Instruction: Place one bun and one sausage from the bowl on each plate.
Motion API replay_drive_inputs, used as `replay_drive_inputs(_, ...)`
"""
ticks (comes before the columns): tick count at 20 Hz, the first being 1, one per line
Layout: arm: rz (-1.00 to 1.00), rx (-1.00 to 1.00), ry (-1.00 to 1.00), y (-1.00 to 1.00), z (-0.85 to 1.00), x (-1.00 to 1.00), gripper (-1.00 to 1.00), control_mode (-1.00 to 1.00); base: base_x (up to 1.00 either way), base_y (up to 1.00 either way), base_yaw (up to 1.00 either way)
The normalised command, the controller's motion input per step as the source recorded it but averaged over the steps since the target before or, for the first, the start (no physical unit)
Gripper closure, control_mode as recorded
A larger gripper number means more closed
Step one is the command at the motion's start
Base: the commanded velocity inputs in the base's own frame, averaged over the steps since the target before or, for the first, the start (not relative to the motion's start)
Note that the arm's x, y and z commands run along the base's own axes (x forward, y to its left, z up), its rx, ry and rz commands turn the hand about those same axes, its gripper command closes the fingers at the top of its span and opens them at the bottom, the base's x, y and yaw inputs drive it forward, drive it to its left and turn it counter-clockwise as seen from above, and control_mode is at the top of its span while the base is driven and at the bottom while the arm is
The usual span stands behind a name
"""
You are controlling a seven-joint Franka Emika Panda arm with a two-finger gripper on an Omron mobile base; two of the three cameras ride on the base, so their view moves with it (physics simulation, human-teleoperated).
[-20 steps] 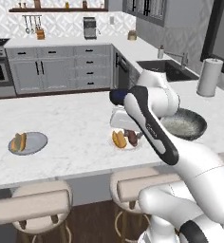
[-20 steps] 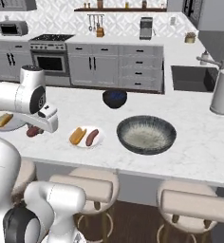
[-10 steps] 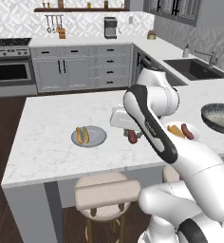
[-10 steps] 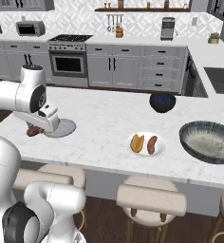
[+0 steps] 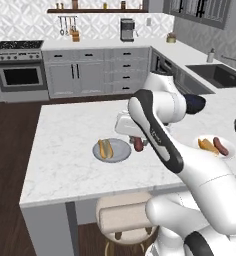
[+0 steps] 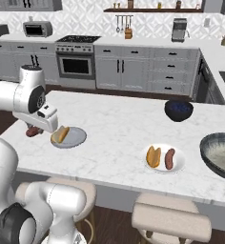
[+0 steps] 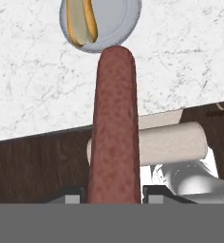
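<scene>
A: Left base view: the gripper (image 5: 138, 141) is mostly hidden behind the arm; the sausage (image 5: 138, 144) pokes out beside the grey-blue plate (image 5: 121, 151), around the middle of the counter.

B: Right base view: the wide bowl (image 6: 222, 155) is cut off (right border). The white plate (image 6: 180, 162) is full.

A: Hand view: jaws clamped on the sausage (image 7: 115, 128); the bun (image 7: 81, 20) is cropped. No writing is legible.

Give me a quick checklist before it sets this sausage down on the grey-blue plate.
1. Sausage held in the hand: ok, shut on it.
2. Grey-blue plate has a free spot beside its bun: ok.
3. Sausage over the plate: not ok, in the left base view it hangs just past the rim.
4. White plate already has a bun and a sausage: ok.
5. Height above the counter: cannot tell.
</scene>
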Motion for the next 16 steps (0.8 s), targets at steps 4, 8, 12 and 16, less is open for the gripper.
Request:
replay_drive_inputs(4,0.0,0.0,0.0,0.0,0.0,0.0,1.0,1.0,0.98,-0.04,0.0)
replay_drive_inputs(8,0.0,-0.05,0.02,-0.1,-0.14,0.72,1.0,-1.0,0.25,0.0,0.0)
replay_drive_inputs(12,0.15,-0.09,0.14,-0.24,-0.35,1.0,1.0,-1.0,0.0,0.0,0.0)
replay_drive_inputs(16,0.29,-0.04,0.11,-0.14,-0.35,0.98,1.0,-1.0,0.0,0.0,0.0)
